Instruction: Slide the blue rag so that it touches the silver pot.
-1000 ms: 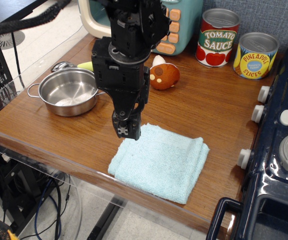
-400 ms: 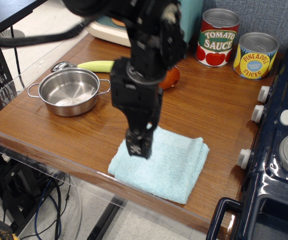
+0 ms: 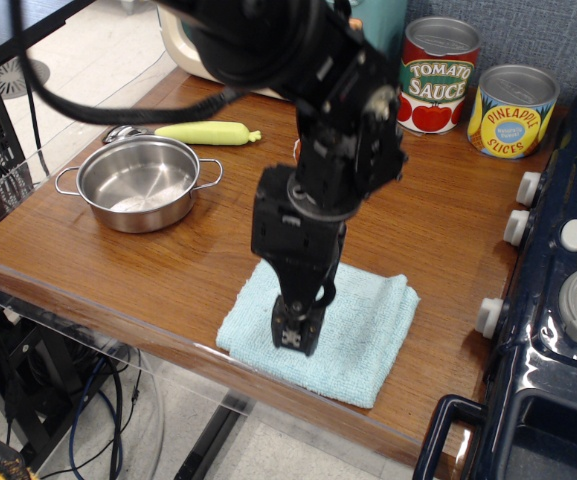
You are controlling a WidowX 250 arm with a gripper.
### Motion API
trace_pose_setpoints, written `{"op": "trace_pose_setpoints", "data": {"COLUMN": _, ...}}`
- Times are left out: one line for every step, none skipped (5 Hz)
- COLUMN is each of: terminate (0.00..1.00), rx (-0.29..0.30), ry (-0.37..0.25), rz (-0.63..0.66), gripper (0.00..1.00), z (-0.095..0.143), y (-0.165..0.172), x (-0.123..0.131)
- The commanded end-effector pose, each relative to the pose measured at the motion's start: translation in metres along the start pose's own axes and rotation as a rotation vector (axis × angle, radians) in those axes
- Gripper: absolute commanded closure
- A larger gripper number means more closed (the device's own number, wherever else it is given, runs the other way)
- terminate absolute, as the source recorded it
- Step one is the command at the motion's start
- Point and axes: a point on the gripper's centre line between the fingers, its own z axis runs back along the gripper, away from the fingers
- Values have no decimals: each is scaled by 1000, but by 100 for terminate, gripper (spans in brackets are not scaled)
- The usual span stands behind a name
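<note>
Your black hand (image 3: 297, 335) points straight down over the middle of the pale sky-blue folded terry rag (image 3: 358, 335), its tip at or just above the cloth. You cannot tell from this view whether the fingers are spread or pressed together, since the tip faces the camera as one dark block, and contact with the cloth is equally unclear.

The rag lies near the front edge of the brown wooden counter (image 3: 168, 275), roughly square, with its thicker folded edge toward the back right. The small shiny stainless-steel pot with two wire loop handles (image 3: 138, 183) sits well apart from it, up and to the left, with bare wood between them.

A central position over the cloth makes sense for a push-down-and-drag: pressing in the middle should carry the whole fold along rather than peeling one layer. Your drag would need to run left and slightly back toward the pot.

Behind the pot lies a yellow-green banana-shaped toy (image 3: 206, 132); the tomato sauce tin (image 3: 438, 76) and the pineapple slices tin (image 3: 511, 111) stand at the back right, out of that path.
</note>
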Motion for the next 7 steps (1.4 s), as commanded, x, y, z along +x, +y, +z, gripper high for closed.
{"op": "trace_pose_setpoints", "data": {"terminate": 0, "rx": -31, "ry": 13, "rz": 9, "gripper": 0, "z": -15, "y": -9, "x": -6}}
{"op": "trace_pose_setpoints", "data": {"terminate": 0, "rx": -27, "ry": 12, "rz": 64, "gripper": 0, "z": -25, "y": -20, "x": 6}}
{"op": "trace_pose_setpoints", "data": {"terminate": 0, "rx": -20, "ry": 2, "rz": 114, "gripper": 0, "z": -27, "y": -34, "x": 16}}
{"op": "trace_pose_setpoints", "data": {"terminate": 0, "rx": -24, "ry": -14, "rz": 170, "gripper": 0, "z": -26, "y": -48, "x": 31}}
{"op": "trace_pose_setpoints", "data": {"terminate": 0, "rx": -12, "ry": -31, "rz": 250, "gripper": 0, "z": -27, "y": -66, "x": 50}}
{"op": "trace_pose_setpoints", "data": {"terminate": 0, "rx": -8, "ry": -46, "rz": 322, "gripper": 0, "z": -29, "y": -87, "x": 67}}
{"op": "trace_pose_setpoints", "data": {"terminate": 0, "rx": 2, "ry": -52, "rz": 379, "gripper": 0, "z": -32, "y": -107, "x": 79}}
